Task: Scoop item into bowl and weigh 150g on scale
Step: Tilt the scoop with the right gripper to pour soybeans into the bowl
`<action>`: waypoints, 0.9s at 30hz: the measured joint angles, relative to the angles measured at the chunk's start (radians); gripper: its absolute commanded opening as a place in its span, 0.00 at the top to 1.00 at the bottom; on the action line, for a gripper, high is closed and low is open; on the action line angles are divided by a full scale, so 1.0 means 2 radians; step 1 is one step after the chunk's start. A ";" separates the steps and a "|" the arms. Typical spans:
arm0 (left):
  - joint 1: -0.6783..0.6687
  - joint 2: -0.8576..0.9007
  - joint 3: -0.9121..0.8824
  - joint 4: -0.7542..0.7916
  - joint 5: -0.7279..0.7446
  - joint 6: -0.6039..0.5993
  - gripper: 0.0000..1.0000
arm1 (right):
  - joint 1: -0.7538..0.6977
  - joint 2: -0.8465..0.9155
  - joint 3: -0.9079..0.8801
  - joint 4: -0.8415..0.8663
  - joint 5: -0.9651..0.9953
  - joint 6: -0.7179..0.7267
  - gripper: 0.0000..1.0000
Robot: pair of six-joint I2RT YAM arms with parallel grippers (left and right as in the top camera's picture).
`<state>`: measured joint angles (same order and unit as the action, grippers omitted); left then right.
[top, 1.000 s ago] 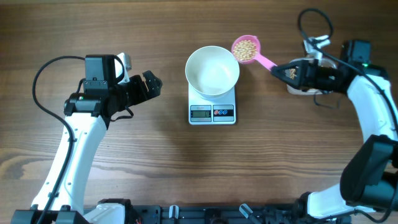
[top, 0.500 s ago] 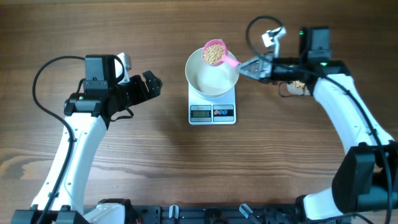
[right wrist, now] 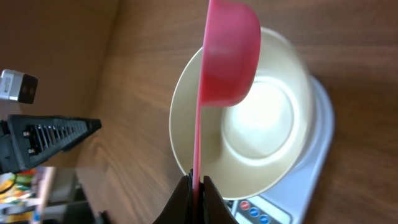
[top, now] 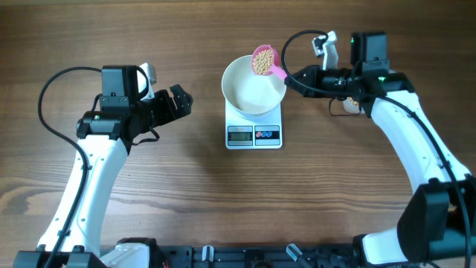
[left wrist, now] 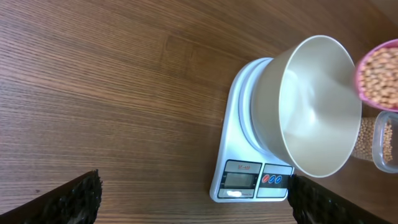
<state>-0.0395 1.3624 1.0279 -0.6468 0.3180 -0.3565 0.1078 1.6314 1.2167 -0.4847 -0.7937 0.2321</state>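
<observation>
Beans [top: 261,64] fill the pink scoop [top: 276,71] over the rim of the bowl [top: 242,93]. Right gripper [top: 292,77] clamps its handle beside the bowl; left gripper [top: 184,100] gapes empty, well left of it.

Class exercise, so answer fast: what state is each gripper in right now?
The left gripper is open and empty.
The right gripper is closed on the handle of the pink scoop.

We see a pink scoop [right wrist: 230,56] held up roughly level over a brown wood-grain table [top: 223,201], with a clear plastic tub [left wrist: 382,165] standing beyond it.
</observation>
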 measured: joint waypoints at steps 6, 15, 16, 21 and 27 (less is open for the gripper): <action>0.000 0.000 0.000 0.000 -0.007 0.000 0.00 | 0.013 -0.024 0.000 0.000 0.035 -0.032 0.96; 0.000 0.000 0.000 0.000 -0.009 0.000 0.00 | 0.075 -0.026 0.000 -0.009 0.131 -0.062 0.95; 0.000 0.000 0.000 0.000 -0.009 0.000 0.00 | 0.080 -0.026 0.000 -0.010 0.142 -0.066 0.95; 0.000 0.000 0.000 0.000 -0.009 0.000 0.00 | 0.098 -0.031 0.000 -0.021 0.190 -0.088 0.96; 0.000 0.000 0.000 0.000 -0.009 0.000 0.00 | 0.131 -0.042 0.000 -0.034 0.255 -0.114 0.95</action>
<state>-0.0395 1.3624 1.0279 -0.6472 0.3004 -0.3565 0.3691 1.5482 1.2167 -0.5529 -0.2840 0.0044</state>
